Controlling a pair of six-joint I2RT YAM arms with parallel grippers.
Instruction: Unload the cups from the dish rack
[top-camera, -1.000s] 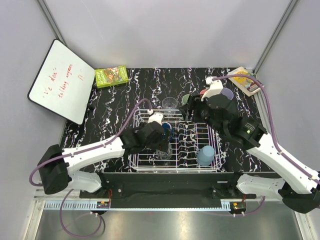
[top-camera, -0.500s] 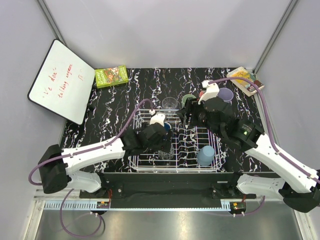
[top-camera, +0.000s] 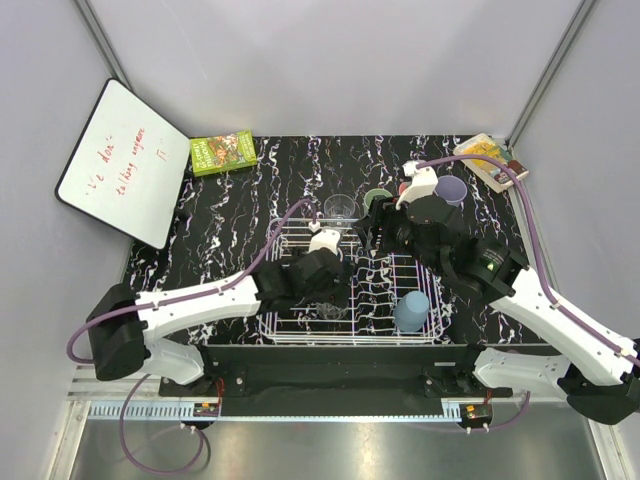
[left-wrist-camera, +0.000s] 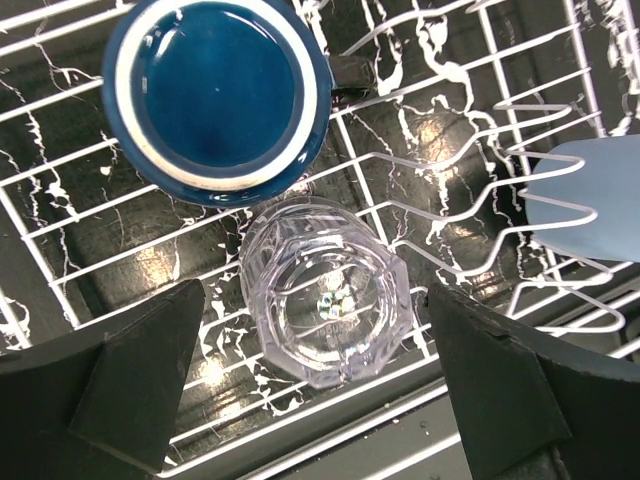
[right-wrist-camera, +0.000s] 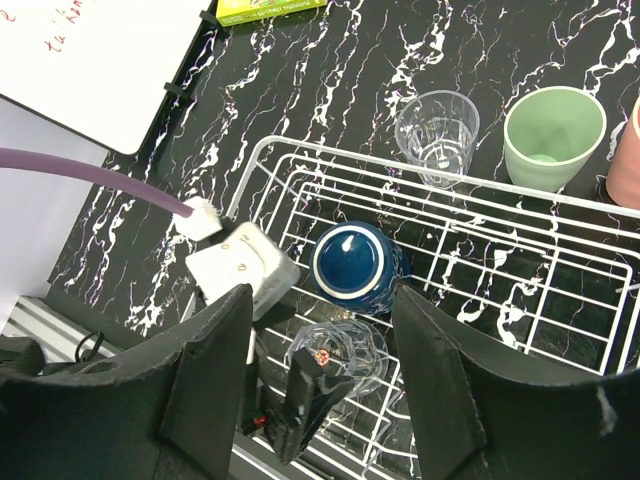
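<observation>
Whiteboard, red handwriting on it, back left at edge of black marbled tabletop. Green box flat, near whiteboard. Colourful booklet far right corner.

clear faceted glass: stands in the white wire dish rack, midway between the spread left jaws, touching neither. dark blue cup: sits base-up just ahead of those jaws, close beside the glass. light blue-grey cup: sits off to one side of them, behind the rack's tines. second clear glass and pale green cup: stand mouth-up outside the rack, ahead of the right jaws. salmon-pink cup: shows only an edge beside the green one.
</observation>
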